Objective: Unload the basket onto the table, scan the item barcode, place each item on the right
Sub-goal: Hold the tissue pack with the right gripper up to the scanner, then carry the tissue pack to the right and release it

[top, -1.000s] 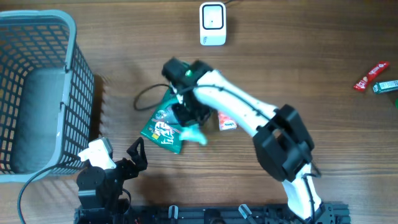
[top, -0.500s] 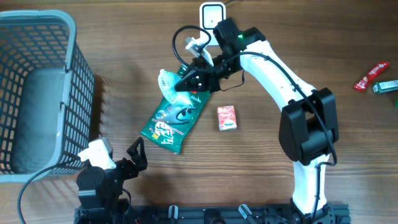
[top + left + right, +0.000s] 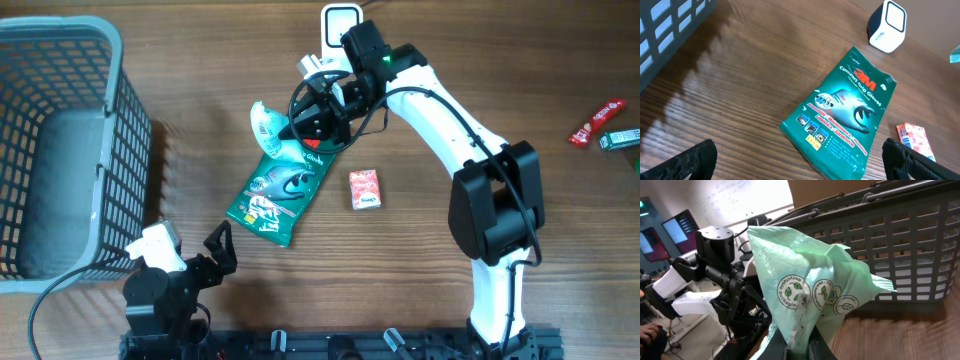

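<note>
The pale green bag (image 3: 267, 128), printed with round recycling emblems, is clamped in my right tool (image 3: 297, 127), whose fingers are pressed together on its crumpled lower edge. In the overhead view it sits in the upper middle of the frame, down and to the left of the white scanner (image 3: 334, 22). It is just above the upper end of the green gloves pack (image 3: 276, 190), which lies flat on the bench (image 3: 200, 60). In the right wrist view the bag fills the centre and stands up from the fingers.

My right arm rises from the bottom edge, right of centre, and bends at the black elbow. Its white forearm slants toward the upper left. The wrist crosses the scanner's right side, and the tool points down and to the left.

A small red packet (image 3: 365, 189) lies right of the gloves pack. The grey basket (image 3: 132, 150) fills the left side. Two wrappers (image 3: 598, 121) lie at the far right edge.

My left arm is folded at the lower left, beside the basket's lower corner. My left tool (image 3: 222, 248) has its fingers spread wide apart, with nothing between them.
</note>
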Controlling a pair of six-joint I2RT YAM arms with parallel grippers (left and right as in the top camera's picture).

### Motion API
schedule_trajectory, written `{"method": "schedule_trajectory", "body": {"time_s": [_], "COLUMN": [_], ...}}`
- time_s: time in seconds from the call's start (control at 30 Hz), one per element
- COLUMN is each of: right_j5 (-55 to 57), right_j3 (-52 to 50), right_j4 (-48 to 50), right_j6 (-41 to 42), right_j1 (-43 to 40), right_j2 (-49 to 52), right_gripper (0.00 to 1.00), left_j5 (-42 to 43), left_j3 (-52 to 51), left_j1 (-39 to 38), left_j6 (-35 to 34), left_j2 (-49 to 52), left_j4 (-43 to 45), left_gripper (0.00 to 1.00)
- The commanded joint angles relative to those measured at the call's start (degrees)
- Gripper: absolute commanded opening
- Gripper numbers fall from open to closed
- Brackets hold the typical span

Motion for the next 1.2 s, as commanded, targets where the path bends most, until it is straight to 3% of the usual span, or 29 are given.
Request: {"method": "schedule_trajectory", "body": {"time_s": [0.0,0.07,0.1,0.13,0.17,0.23,0.37,0.43,0.6,0.83,1.17], "right_j5": [-3.2,1.5,8.3,20.0,45.4,56.6,80.6,85.5,86.2,86.2,88.8], "right_j3": [0.3,0.3,0.3,0.3,0.4,2.3,2.4,3.8,10.7,28.1,33.5], "right_j4": [1.0,5.2,9.8,15.7,19.1,16.6,15.7,16.0,19.3,14.4,1.9], "right_j6": [-0.8,1.7,15.1,36.4,61.9,68.8,68.4,66.9,67.2,67.3,68.5], "right_j1": [0.5,0.5,0.4,0.4,0.4,0.1,0.0,-1.2,-5.2,-5.4,-5.6], "right_j2": [-0.3,-0.3,-0.3,-0.3,-0.3,-0.4,-0.4,-0.4,2.4,17.5,18.2], "right_gripper": [0.04,0.04,0.04,0.04,0.04,0.04,0.04,0.04,0.04,0.04,0.04], "left_j5": [0.5,0.5,0.5,0.5,0.5,0.5,0.5,0.5,0.5,0.5,0.5], "left_j3": [-0.2,-0.2,-0.2,-0.2,-0.2,-0.2,-0.2,-0.2,-0.2,-0.2,-0.2], "left_j1": [-0.3,-0.3,-0.3,-0.3,-0.3,-0.3,-0.3,-0.3,-0.3,-0.3,-0.3], "left_j6": [-0.5,-0.5,-0.5,-0.5,-0.5,-0.5,-0.5,-0.5,-0.5,-0.5,-0.5], "left_j2": [-0.4,-0.4,-0.4,-0.4,-0.4,-0.4,-0.4,-0.4,-0.4,-0.4,-0.4], "left_j4": [0.1,0.1,0.1,0.1,0.1,0.1,0.1,0.1,0.1,0.1,0.1], "left_gripper": [1.00,1.00,1.00,1.00,1.00,1.00,1.00,1.00,1.00,1.00,1.00]}}
